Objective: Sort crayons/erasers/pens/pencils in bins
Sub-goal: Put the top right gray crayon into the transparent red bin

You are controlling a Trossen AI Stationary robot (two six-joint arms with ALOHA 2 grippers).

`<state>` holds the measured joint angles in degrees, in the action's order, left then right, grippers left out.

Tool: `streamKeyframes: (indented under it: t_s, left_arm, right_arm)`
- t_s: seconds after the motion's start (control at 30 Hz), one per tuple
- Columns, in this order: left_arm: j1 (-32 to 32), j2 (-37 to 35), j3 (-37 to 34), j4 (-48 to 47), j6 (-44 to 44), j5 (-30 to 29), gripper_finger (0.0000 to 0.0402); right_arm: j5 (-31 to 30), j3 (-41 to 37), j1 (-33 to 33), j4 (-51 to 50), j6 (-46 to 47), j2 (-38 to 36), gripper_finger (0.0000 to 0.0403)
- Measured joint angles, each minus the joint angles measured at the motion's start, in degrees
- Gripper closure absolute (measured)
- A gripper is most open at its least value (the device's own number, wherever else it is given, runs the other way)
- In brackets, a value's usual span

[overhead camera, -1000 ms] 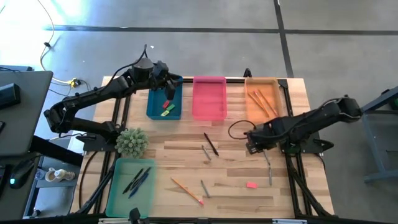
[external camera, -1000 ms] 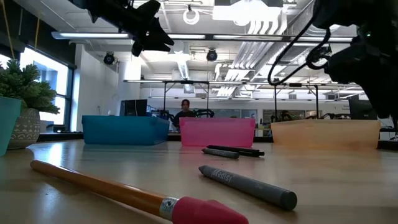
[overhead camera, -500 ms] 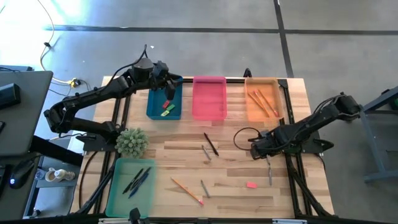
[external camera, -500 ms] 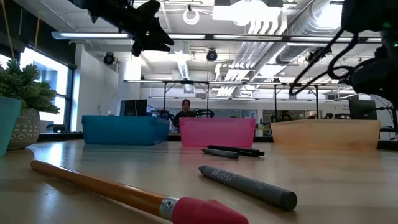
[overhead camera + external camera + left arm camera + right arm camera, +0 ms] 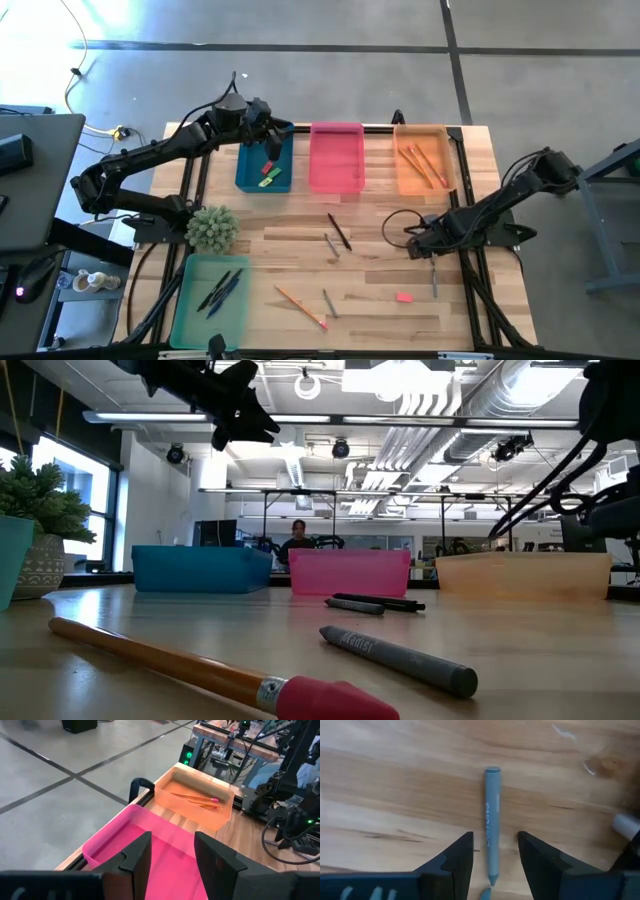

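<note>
My right gripper (image 5: 495,838) is open and points down just over the table's right half (image 5: 420,244). A grey crayon (image 5: 491,820) lies flat on the wood between its two fingers, which stand on either side without touching it. A second crayon (image 5: 435,284) lies end to end with the first. My left gripper (image 5: 172,862) hangs open and empty above the blue bin (image 5: 252,172), which holds red and green erasers (image 5: 268,175). The orange bin (image 5: 422,178) holds pencils, and the green bin (image 5: 200,310) holds pens.
The pink bin (image 5: 336,158) stands between the blue and orange ones. Loose on the wood lie a pen (image 5: 339,232), a crayon (image 5: 331,244), a pencil (image 5: 300,306), another crayon (image 5: 329,303) and a pink eraser (image 5: 404,296). A potted plant (image 5: 212,228) stands at the left.
My right gripper has sunk toward the table and gone toward its near edge, rolling its wrist, until its fingers came over the grey crayon. Its fingers have stayed open.
</note>
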<state>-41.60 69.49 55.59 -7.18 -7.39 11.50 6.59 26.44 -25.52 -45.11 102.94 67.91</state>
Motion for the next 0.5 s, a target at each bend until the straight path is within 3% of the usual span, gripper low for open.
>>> streamKeyframes:
  t_s: [0.17,0.5]
  left_arm:
    - [0.00,0.00,0.00,0.00,-0.09,0.01,0.0266]
    - [0.02,0.00,0.00,-0.25,0.03,-0.01,0.0266]
  right_arm:
    - [0.04,-0.85,0.00,0.14,3.11,-0.11,0.0283]
    - [-1.18,-0.90,0.00,0.08,5.25,0.28,0.0389]
